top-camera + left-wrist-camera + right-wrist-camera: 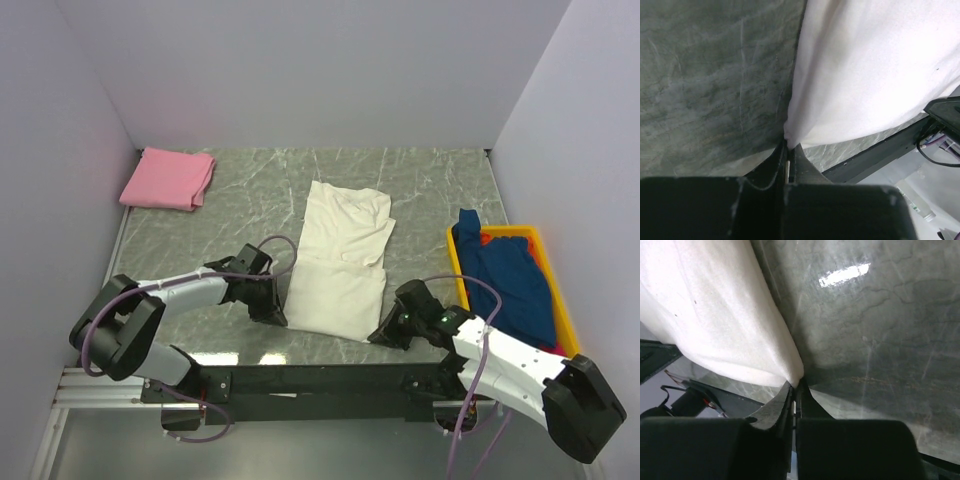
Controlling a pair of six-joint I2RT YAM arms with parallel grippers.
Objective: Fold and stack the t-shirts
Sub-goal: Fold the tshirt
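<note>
Shirt in play: the cream-white short-sleeved cotton t-shirt [340,265] lay in the middle of the grey marbled table [200,240], folded into a narrow strip.
Long axis: it ran from 6 o'clock to 12 o'clock, leaning slightly toward 1. The hem end was near and the collar end seemed far.
Left jaws: clenched on the hem's 7 o'clock corner, pinching the cloth.
Right jaws: clenched on the hem's 5 o'clock corner in the same way.
Shirt from jaws: it stretched away toward 12 o'clock from both, and neither arm was nearer.
Next move, I judged: let go of the hem, close to where it lay.
Others: a folded pink t-shirt [168,178] lay at 10 o'clock, and a dark blue t-shirt [510,285] sat in the yellow plastic bin [455,252] at 3 o'clock.
</note>
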